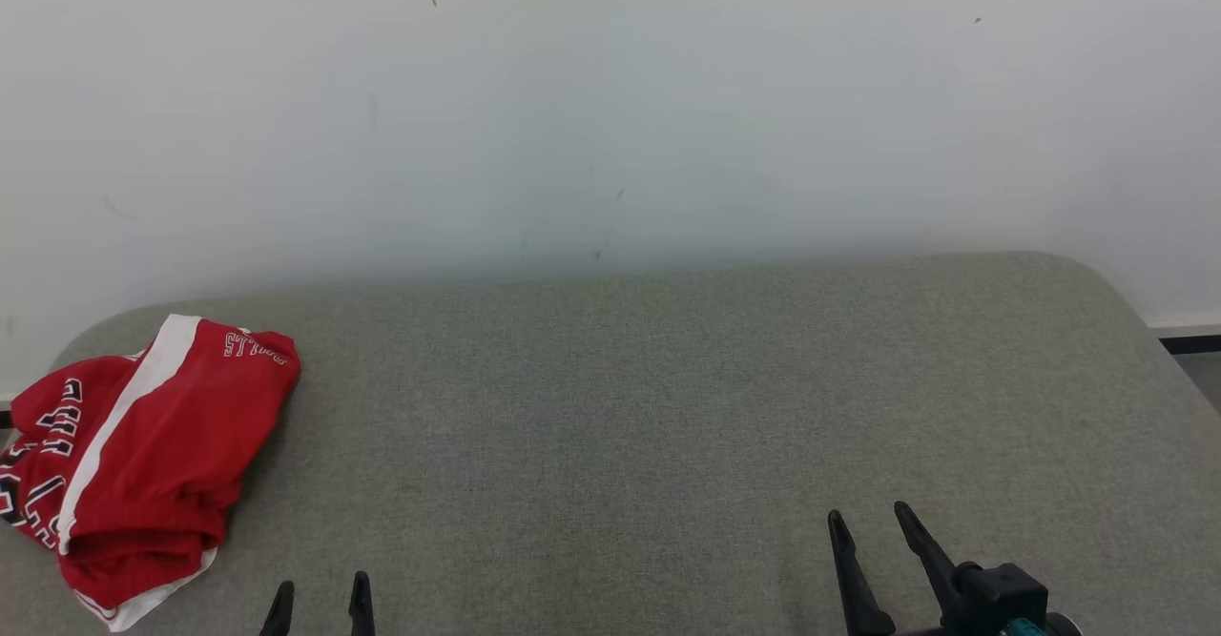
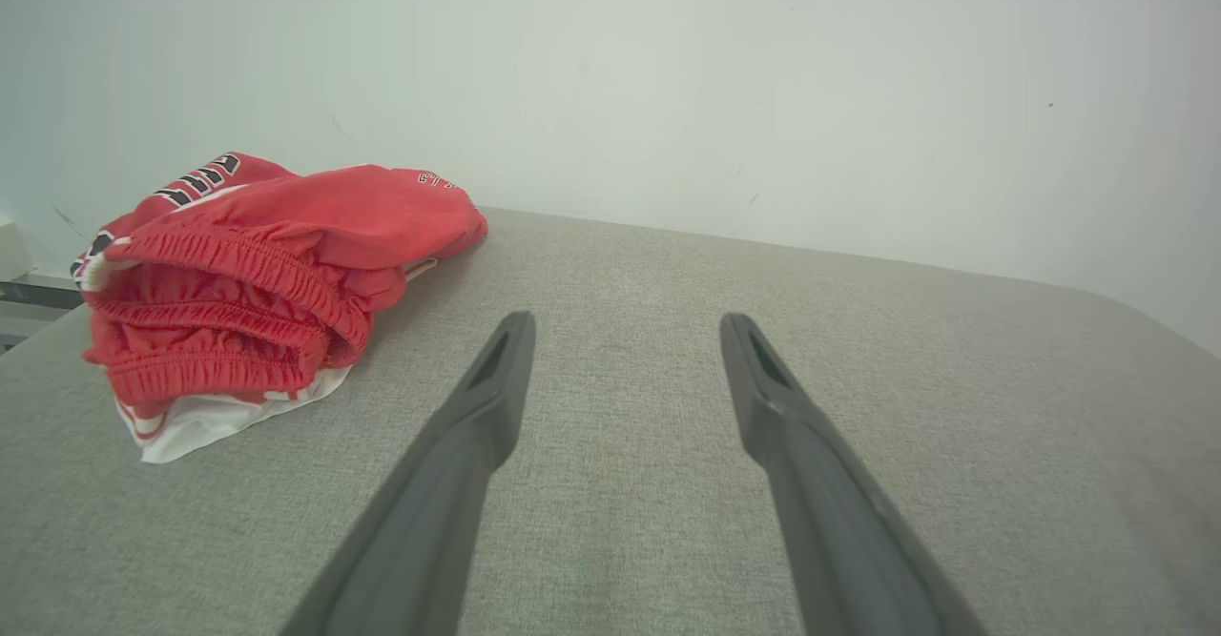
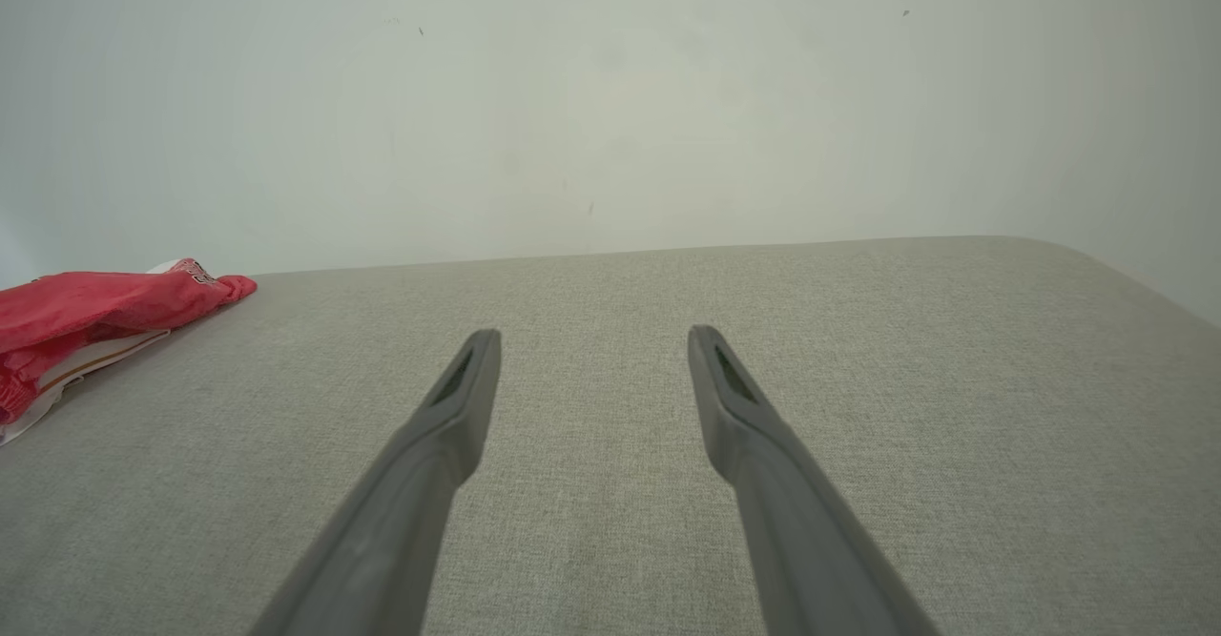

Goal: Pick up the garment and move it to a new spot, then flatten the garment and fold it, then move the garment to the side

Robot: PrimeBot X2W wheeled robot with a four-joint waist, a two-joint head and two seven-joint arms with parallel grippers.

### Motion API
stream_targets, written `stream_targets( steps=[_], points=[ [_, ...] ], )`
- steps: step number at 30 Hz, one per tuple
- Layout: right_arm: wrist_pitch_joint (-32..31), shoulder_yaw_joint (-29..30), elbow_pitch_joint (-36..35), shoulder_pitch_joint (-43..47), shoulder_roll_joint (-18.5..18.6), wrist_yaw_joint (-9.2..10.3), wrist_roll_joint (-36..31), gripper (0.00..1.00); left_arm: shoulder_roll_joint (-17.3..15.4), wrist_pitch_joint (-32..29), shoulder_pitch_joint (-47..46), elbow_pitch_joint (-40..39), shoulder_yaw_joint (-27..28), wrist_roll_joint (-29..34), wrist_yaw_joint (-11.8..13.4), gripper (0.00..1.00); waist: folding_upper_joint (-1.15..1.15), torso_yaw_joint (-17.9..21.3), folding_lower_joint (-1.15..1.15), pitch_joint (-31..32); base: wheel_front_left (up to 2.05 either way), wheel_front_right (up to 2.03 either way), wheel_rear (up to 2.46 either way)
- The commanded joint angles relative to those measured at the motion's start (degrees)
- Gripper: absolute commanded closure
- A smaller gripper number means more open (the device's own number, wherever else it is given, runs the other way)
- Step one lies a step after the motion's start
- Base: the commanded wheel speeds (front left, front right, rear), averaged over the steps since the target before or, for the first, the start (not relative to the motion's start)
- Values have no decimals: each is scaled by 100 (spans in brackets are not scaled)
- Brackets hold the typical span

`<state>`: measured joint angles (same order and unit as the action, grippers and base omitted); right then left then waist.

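The garment [image 1: 143,455] is a pair of red shorts with white trim and black-and-white lettering, lying folded in a heap at the left end of the grey padded surface [image 1: 668,407]. In the left wrist view the garment [image 2: 258,274] lies ahead and to the left, its elastic waistband facing me. At the left edge of the right wrist view the garment [image 3: 86,317] is far off. My left gripper [image 1: 322,586] is open at the bottom edge, just right of the garment and apart from it. My right gripper [image 1: 870,519] is open at the lower right, holding nothing.
A plain white wall [image 1: 610,102] rises behind the padded surface. The surface's rounded right corner [image 1: 1097,278] drops off toward a dark baseboard [image 1: 1188,342]. Bare grey fabric stretches between the garment and the right gripper.
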<state>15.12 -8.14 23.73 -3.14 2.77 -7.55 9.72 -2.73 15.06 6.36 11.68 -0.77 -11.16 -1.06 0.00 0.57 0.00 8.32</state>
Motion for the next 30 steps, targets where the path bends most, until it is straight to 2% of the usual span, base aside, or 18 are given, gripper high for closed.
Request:
stream_targets(
  steps=[1,10,16,22,30],
  points=[
    [6,-8,9,41,19,12,-9,0,-29,18,46,-7,13,-5,-4,0,0,-1,0,-7,0,0,0],
    [6,6,-11,46,19,12,17,0,-28,18,-13,-2,26,-62,-5,0,0,-40,0,-49,0,0,0],
    [5,69,-66,76,18,12,1,0,-28,17,-113,-19,84,-44,-20,0,0,-209,0,-114,0,0,0],
    [5,106,-99,98,17,12,26,0,-29,14,-132,-123,205,61,-13,0,0,-616,0,-166,0,0,0],
    [6,99,-142,168,17,12,150,0,-31,13,-29,-180,503,261,-66,0,0,-1407,0,-142,0,0,0]
  ],
)
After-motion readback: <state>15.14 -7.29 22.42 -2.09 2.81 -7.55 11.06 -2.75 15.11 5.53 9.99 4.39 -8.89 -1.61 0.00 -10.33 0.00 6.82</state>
